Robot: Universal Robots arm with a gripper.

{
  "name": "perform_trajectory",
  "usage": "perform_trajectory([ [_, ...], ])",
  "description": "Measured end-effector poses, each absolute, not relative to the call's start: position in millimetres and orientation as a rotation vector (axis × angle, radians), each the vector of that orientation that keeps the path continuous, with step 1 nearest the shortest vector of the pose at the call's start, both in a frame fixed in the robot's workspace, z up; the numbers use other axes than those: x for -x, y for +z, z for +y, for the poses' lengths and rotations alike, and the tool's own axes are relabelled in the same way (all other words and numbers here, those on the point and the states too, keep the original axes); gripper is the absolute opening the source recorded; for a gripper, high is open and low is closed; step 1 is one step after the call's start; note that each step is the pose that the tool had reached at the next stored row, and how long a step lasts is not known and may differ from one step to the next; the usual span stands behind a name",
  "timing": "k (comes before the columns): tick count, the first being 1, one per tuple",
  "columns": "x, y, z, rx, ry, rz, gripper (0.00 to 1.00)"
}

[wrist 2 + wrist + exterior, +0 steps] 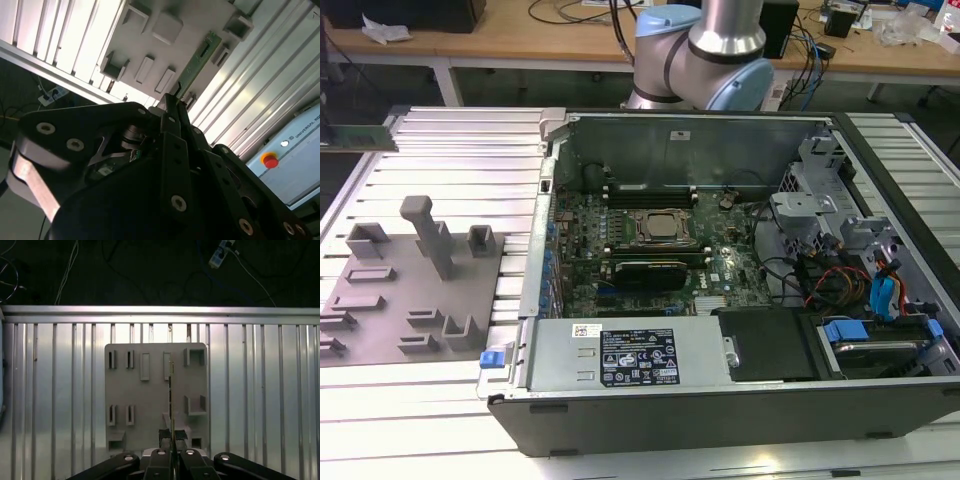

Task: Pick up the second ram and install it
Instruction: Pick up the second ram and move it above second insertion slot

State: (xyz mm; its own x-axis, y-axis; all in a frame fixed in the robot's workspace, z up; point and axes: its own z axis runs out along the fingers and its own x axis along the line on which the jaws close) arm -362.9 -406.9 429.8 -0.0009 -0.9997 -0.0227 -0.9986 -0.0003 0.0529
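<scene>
One green ram stick [200,64], one grey slotted plate [405,290], one open computer case [720,410], one robot arm [705,50], one ribbed worktop [450,170]

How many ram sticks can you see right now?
1 for certain: the ram, held in the gripper above the tray. More sticks may sit in the motherboard slots inside the case, but I cannot tell.

The silver and pale-blue robot arm [700,45] showed one thick joint; its black metal gripper [172,437] pointed down, both fingers [164,436] clamped against the faces of a long narrow green ram stick [171,400].
</scene>
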Motion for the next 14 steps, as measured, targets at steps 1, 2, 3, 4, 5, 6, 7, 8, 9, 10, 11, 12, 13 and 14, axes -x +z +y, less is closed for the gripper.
perform_trajectory([
  [1, 359, 430, -407, -2.205, -0.083, -2.206, 0.13],
  [2, 354, 430, -407, -2.205, -0.083, -2.206, 0.13],
  [3, 348, 430, -407, -2.205, -0.083, -2.206, 0.13],
  [4, 344, 430, -407, -2.205, -0.083, -2.206, 0.13],
  [5, 341, 430, -407, -2.205, -0.083, -2.206, 0.13],
  [6, 338, 430, -407, -2.205, -0.084, -2.206, 0.13],
  [7, 334, 430, -407, -2.205, -0.084, -2.206, 0.13],
  [8, 331, 430, -407, -2.205, -0.084, -2.206, 0.13],
  [9, 323, 430, -407, -2.205, -0.084, -2.206, 0.13],
  [10, 319, 430, -407, -2.205, -0.084, -2.206, 0.13],
  [11, 315, 430, -407, -2.205, -0.084, -2.206, 0.13],
  [12, 311, 430, -407, -2.205, -0.084, -2.206, 0.13],
  [13, 306, 430, -407, -2.205, -0.084, -2.206, 0.13],
  [14, 302, 430, -407, -2.205, -0.084, -2.206, 0.13],
])
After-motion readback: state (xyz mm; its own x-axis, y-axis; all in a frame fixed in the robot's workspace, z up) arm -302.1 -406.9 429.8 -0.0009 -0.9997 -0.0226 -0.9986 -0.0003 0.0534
